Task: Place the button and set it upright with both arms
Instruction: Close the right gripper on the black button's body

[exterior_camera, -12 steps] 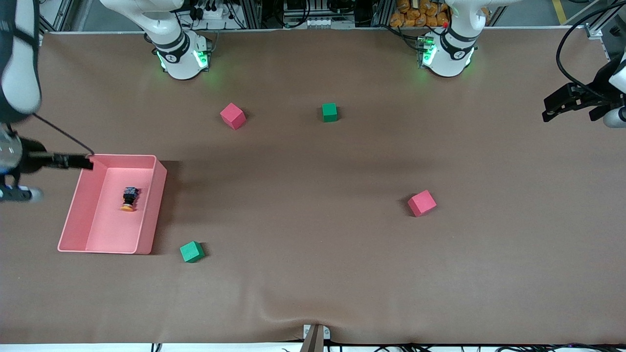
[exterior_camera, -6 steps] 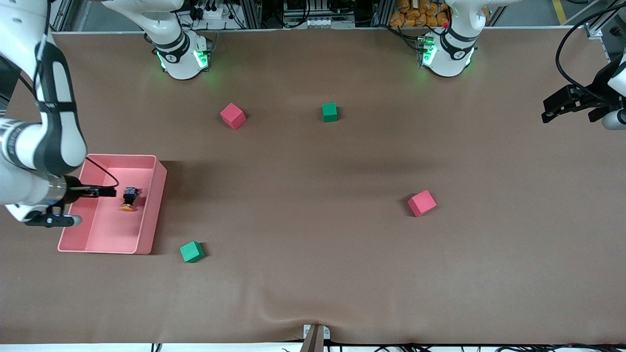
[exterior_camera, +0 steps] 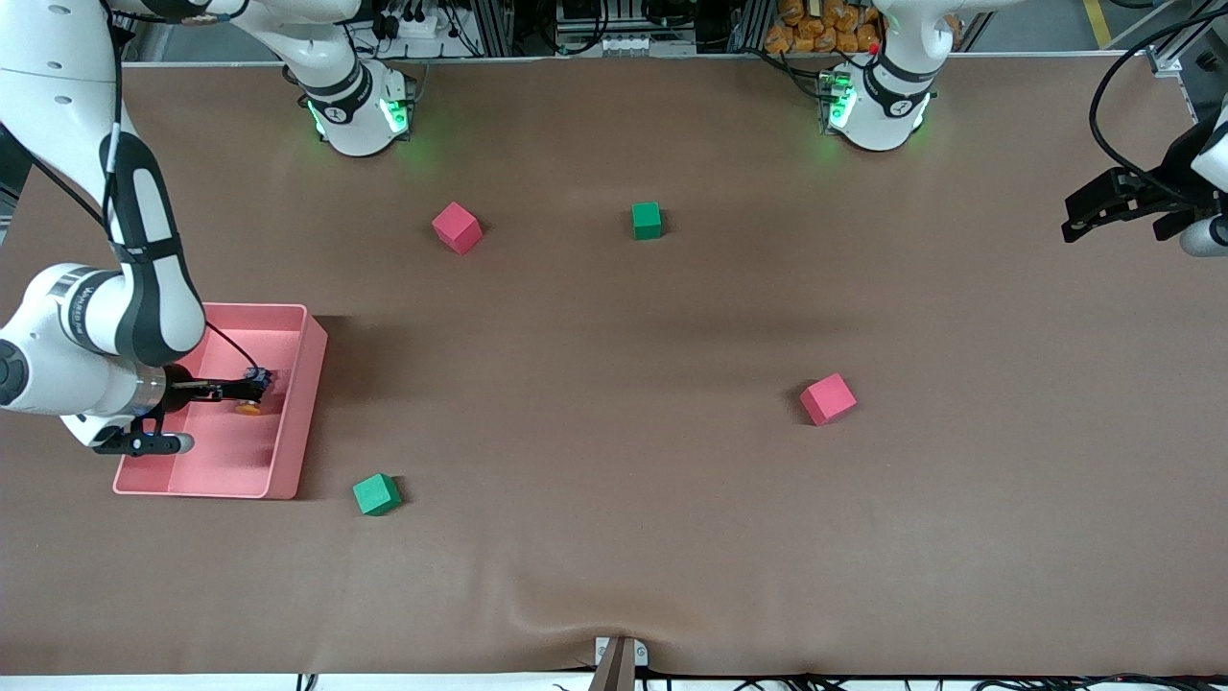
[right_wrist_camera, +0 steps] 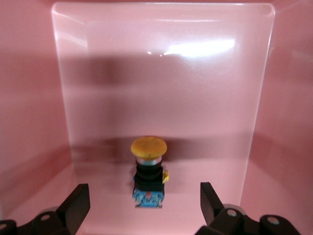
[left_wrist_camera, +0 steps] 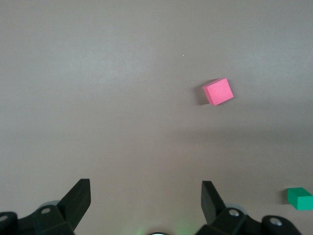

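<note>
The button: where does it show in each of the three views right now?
Front view: button lying in the pink tray, under the open right gripper.
Left wrist view: not in it.
Right wrist view: button between the fingers, orange cap farthest from them.
Shared landmark: the pink tray.

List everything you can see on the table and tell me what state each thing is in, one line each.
button: lying on its side in the pink bin, not gripped.
pink bin: open-topped, holding only the button.
right gripper: open, down inside the bin, at the button.
left gripper: open, empty, waiting over the left arm's end of the table.
red cubes: resting on the table, untouched.
green cubes: resting on the table, untouched.
</note>
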